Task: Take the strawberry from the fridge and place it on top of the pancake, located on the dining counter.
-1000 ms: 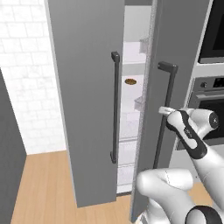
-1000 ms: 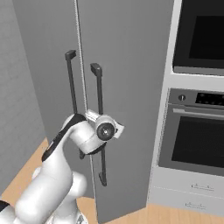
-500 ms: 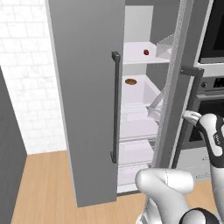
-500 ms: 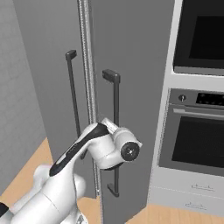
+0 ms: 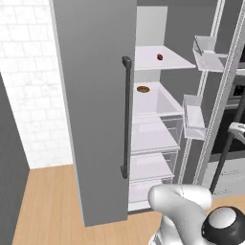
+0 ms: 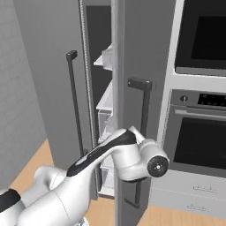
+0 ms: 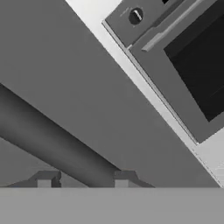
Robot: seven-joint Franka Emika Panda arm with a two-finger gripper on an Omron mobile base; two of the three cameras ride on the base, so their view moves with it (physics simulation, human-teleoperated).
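The fridge's (image 5: 95, 110) right door (image 6: 139, 53) is now swung wide, exposing the strawberry (image 5: 160, 57) on the top shelf. The end effector (image 7: 83, 177) straddles the door handle (image 7: 48, 144); whether it is clenched cannot be told. Reaching in is judged next.

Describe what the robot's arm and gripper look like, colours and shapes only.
The arm is glossy white with rounded, bulbous links, a black band along the forearm and a dark round joint cap. The gripper ends in two small, blocky dark grey fingertips.
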